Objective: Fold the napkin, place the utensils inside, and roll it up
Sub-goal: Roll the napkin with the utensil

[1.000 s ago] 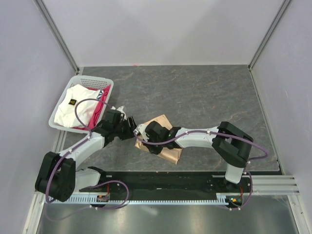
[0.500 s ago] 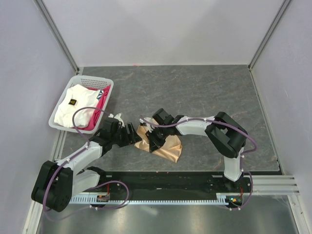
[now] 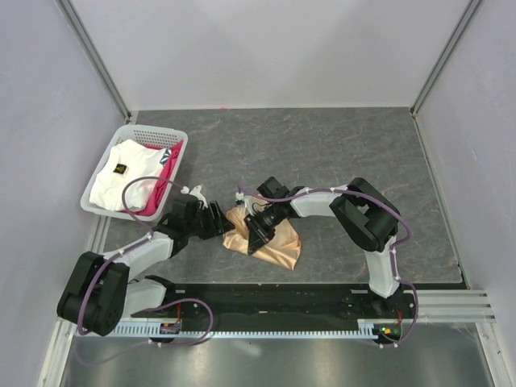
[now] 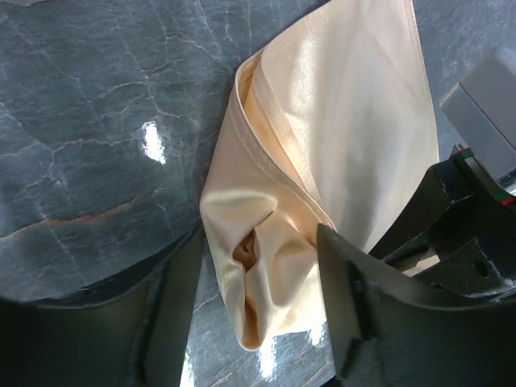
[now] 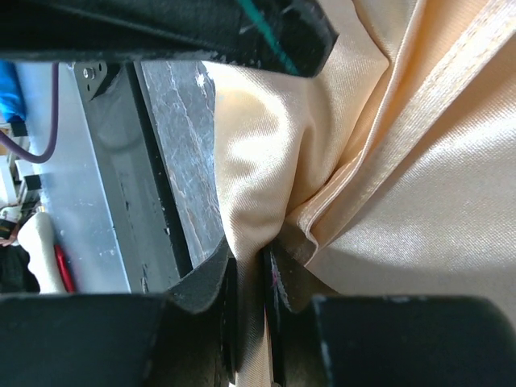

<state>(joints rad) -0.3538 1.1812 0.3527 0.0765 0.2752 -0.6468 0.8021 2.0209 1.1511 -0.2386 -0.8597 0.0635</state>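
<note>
Two arms meeting near middle of surface [image 3: 322, 153], toward its front edge. Basket [image 3: 153, 133] sitting well apart at left. Napkin [image 3: 278, 242] lying bunched and part-folded between tools. Folding step seemingly in hand, no utensil showing. Right tool [image 5: 248, 266] pinching thin fold of cloth. Left tool [image 4: 258, 274] standing spread, straddling napkin's rounded end. Next move likely calling for left tool closing there, and right tool letting go. Against a second ago: napkin lying more crumpled, right tool swung round onto it, left tool closer in.
</note>
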